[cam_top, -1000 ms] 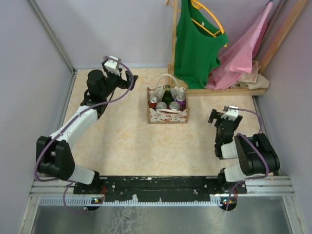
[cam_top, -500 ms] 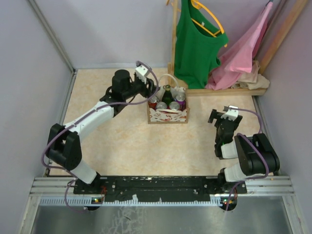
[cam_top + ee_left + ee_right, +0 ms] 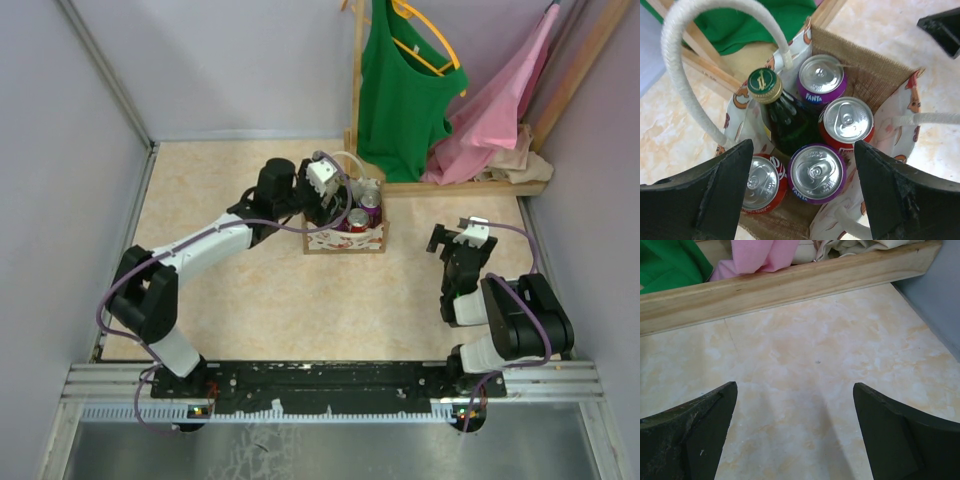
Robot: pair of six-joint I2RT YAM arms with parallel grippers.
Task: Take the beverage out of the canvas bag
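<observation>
Nearest the bases, the right gripper [image 3: 456, 238] is held folded back above the bare table [image 3: 250, 290], well apart from the work. Its jaws are spread wide and nothing is held between them; it is judged to be parked so that the approach is left free.

Further out, the left gripper [image 3: 326, 196] is positioned directly above the canvas bag [image 3: 346, 239], which stands upright at mid-table. Its jaws are spread wide and straddle the open top; nothing is gripped yet. In the left wrist view five drinks are seen packed upright in the bag: a purple can [image 3: 815, 172] and a red can [image 3: 760, 181] between the fingers, a second red can [image 3: 847, 119] and a second purple can [image 3: 822, 76] beyond, and a green glass bottle [image 3: 785, 122] standing taller. One looped handle [image 3: 680, 30] arches over the bottle side, so a vertical descent is judged necessary. Which drink is targeted cannot be told.

Farthest, the wooden rack [image 3: 790, 285] carries the green top [image 3: 400, 90] and the pink garment [image 3: 500, 100].

One second earlier the left gripper was held well to the left of the bag; half a second earlier it was just beside the bag's left edge. The bag and the right arm are unchanged.
</observation>
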